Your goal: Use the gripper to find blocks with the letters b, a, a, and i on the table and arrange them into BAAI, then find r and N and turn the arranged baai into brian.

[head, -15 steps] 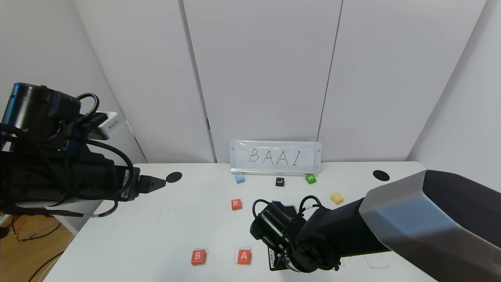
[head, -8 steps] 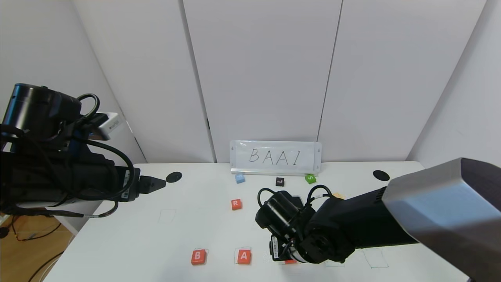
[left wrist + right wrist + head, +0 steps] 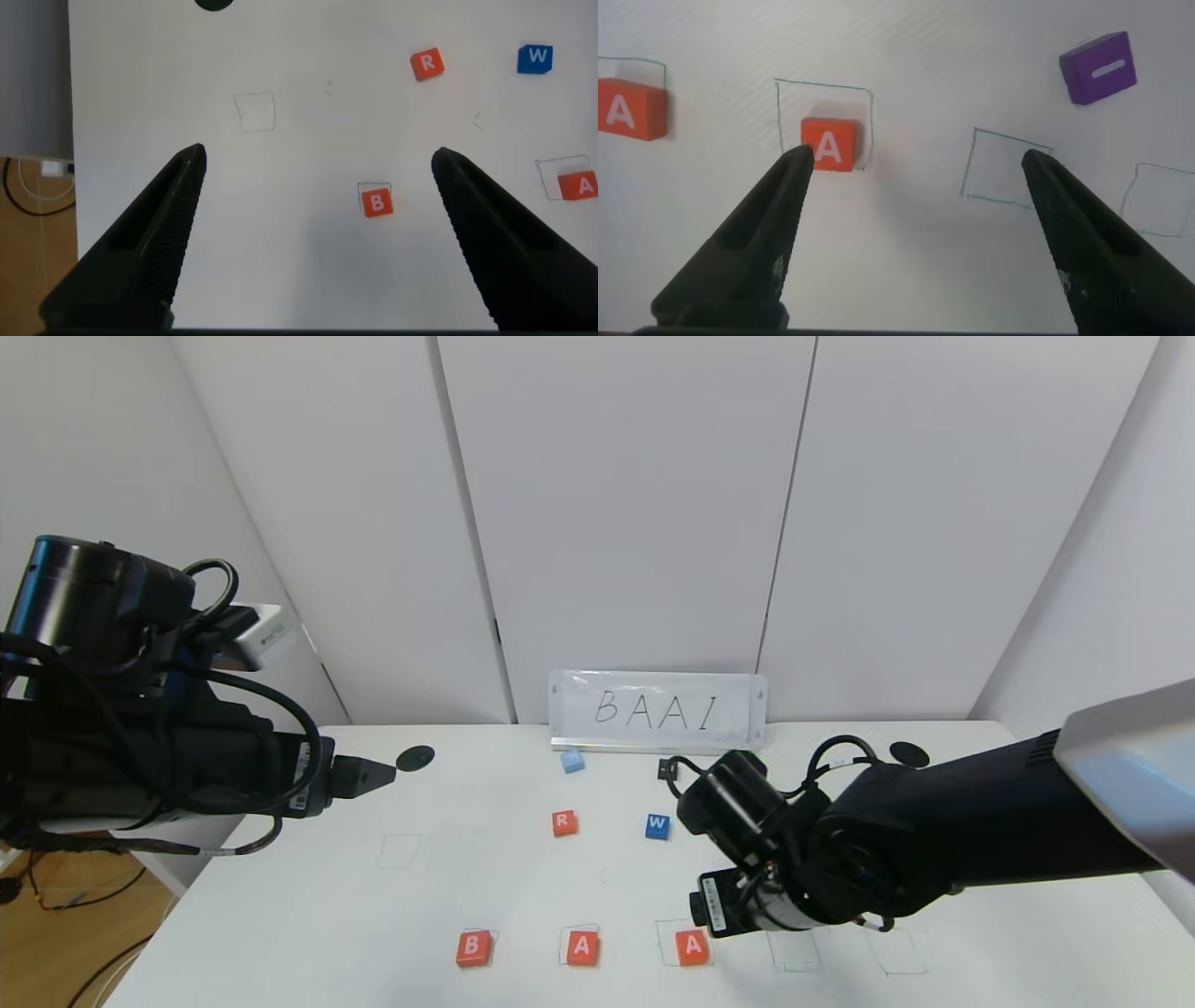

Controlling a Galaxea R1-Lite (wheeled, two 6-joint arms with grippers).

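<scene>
On the white table [image 3: 308, 915], three orange-red blocks lie in a row near the front edge: B [image 3: 473, 947], A [image 3: 582, 946] and a second A [image 3: 692, 946], each in a drawn square. My right gripper [image 3: 917, 157] hangs open and empty just above the table. The second A [image 3: 828, 145] lies free beside one finger. The purple I [image 3: 1098, 67] lies farther off; in the head view my right arm hides it. The orange-red R [image 3: 564, 822] sits mid-table. N is out of view. My left gripper [image 3: 318, 152] is open, raised over the table's left side.
A blue W block [image 3: 658, 826] lies right of the R, and a light blue block [image 3: 572, 762] sits by the BAAI sign [image 3: 658, 711]. Empty drawn squares [image 3: 792, 949] [image 3: 896, 952] lie right of the second A. A black disc [image 3: 414, 757] marks the far left.
My right gripper opened, let go of the second A in its square, and rose back to the right, uncovering that block and the W. The left arm has not moved.
</scene>
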